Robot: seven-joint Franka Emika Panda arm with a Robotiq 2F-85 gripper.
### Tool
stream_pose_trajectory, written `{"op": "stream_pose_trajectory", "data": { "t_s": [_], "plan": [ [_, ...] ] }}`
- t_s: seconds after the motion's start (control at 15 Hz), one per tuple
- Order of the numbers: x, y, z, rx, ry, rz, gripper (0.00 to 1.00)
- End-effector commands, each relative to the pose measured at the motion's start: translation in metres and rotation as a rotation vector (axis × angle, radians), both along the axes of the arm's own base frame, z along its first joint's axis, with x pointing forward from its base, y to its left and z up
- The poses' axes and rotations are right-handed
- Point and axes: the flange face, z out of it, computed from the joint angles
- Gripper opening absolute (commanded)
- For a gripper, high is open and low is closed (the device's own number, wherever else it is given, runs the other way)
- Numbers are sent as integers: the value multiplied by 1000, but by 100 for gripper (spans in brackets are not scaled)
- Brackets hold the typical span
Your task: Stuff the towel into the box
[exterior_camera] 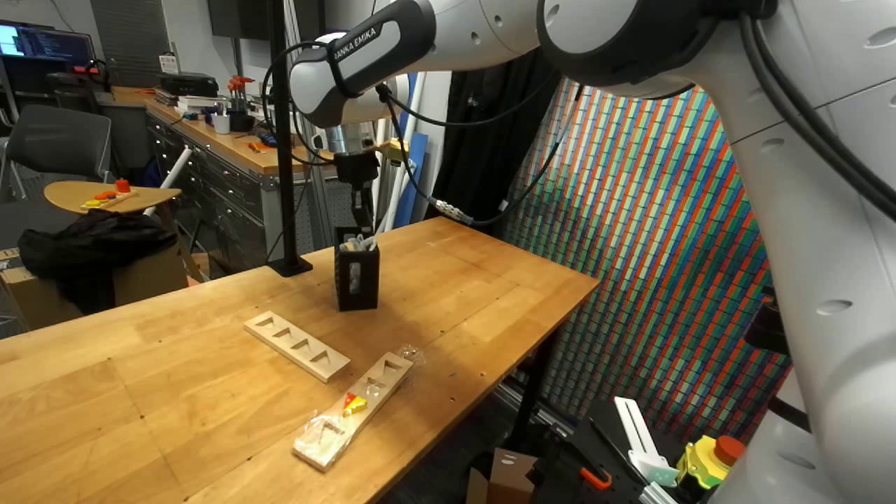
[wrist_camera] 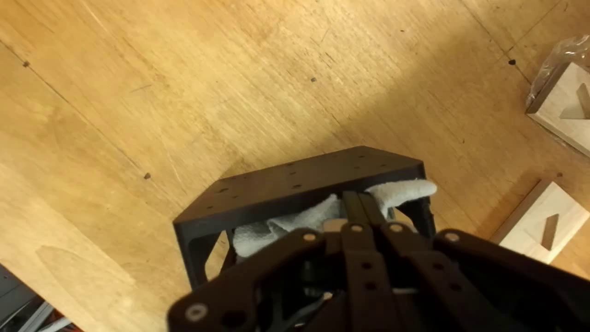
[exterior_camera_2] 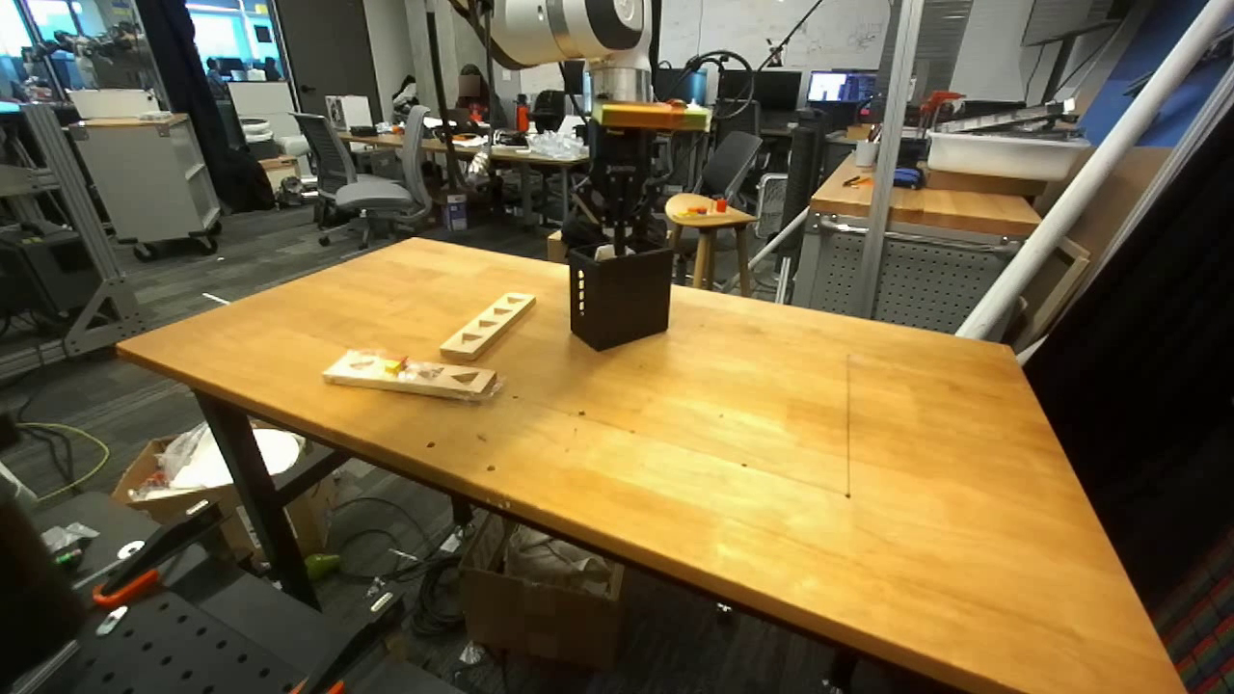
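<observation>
The box is a black open-topped holder, standing upright on the table in an exterior view, in an exterior view and in the wrist view. The light grey-white towel lies crumpled in the box's mouth. One end of it pokes out past the rim at the right of the wrist view. A little of the towel shows above the rim in an exterior view. My gripper points down into the box's mouth, fingers together, with towel on both sides. I see no cloth between the fingers. The fingertips' lower ends are hidden.
Two wooden trays with triangular slots lie on the table near the box, a bare one and one in clear plastic with red and yellow pieces. A black post stands at the table edge near the box.
</observation>
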Motion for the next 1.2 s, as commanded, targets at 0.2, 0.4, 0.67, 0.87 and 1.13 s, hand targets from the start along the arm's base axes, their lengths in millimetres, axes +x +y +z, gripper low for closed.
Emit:
{"op": "stream_pose_trajectory", "data": {
  "t_s": [0.2, 0.4, 0.67, 0.87, 1.13],
  "plan": [
    [-6, 19, -1, 13, -9, 7, 2],
    [-7, 21, -5, 21, -3, 14, 2],
    [-7, 19, -9, 27, 1, 16, 2],
    [-5, 16, -12, 31, 0, 21, 2],
    [0, 12, -16, 40, -4, 33, 2]
  ]
}}
